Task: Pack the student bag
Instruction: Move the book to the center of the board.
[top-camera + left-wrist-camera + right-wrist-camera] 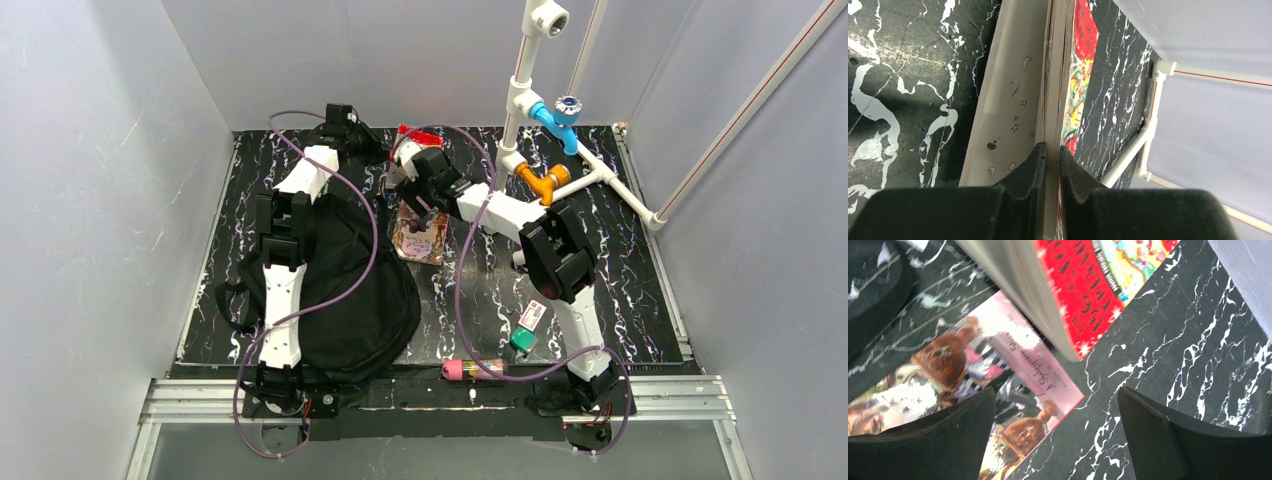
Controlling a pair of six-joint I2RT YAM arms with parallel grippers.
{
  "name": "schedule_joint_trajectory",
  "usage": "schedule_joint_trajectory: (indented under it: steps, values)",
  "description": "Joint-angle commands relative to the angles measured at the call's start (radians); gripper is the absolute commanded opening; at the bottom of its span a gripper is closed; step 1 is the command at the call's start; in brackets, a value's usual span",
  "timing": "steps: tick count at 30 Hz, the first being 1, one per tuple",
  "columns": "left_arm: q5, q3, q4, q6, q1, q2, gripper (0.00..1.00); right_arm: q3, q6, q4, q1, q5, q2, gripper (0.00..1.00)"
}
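Student bag (pixel 350 300) is lying slumped on the left half of the surface (pixel 620 250), beneath the left arm. Beyond it, left hand (pixel 1052 147) is clamping the red book (pixel 1083 55) edge-on between its fingers. Right hand (pixel 1057 392) is hovering, fingers spread wide, over the pink book (pixel 1013 355) lying flat mid-surface.

books: 2, red book (pixel 1083 285) and pink book (pixel 1013 365)
student bag (pixel 385 310): 1
pink pencil case (pixel 474 370): 1
small items: 2, green item (pixel 522 341) and white-red item (pixel 534 314)
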Motion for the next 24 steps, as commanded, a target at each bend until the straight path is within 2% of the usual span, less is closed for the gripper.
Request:
schedule_joint_trajectory:
  steps: [1,5,6,7,10,11,15,18,21,24]
  values:
    - [0.068,0.052,-0.070,-0.034,0.014,-0.117,0.00,-0.106,-0.235,0.241,0.030,0.003,-0.080,0.98]
    - [0.113,0.057,-0.082,-0.061,0.019,-0.127,0.00,-0.197,-0.353,0.403,0.039,0.016,-0.097,0.98]
    - [0.113,0.054,-0.087,-0.058,0.021,-0.132,0.00,-0.192,-0.330,0.416,0.033,0.024,-0.093,0.99]
    - [0.112,0.046,-0.087,-0.056,0.022,-0.141,0.00,-0.139,-0.246,0.352,0.018,0.023,-0.082,0.98]
    - [0.111,0.004,-0.073,-0.047,0.031,-0.167,0.00,0.097,0.072,0.001,-0.004,-0.054,-0.043,0.98]
    - [0.110,-0.004,-0.070,-0.048,0.037,-0.171,0.00,0.109,0.127,-0.048,0.013,-0.077,-0.055,0.98]
    - [0.133,-0.017,-0.086,-0.053,0.059,-0.179,0.00,0.010,0.479,-0.033,0.042,-0.036,-0.150,0.98]
    - [0.156,-0.061,-0.076,-0.064,0.072,-0.214,0.00,0.013,0.656,-0.065,0.035,-0.049,-0.165,0.98]
    - [0.161,-0.136,-0.025,-0.082,0.077,-0.269,0.00,0.046,0.900,-0.106,0.017,-0.164,-0.160,0.98]
    - [0.158,-0.185,-0.024,-0.081,0.087,-0.290,0.00,-0.067,1.136,0.091,0.037,-0.266,-0.198,0.98]
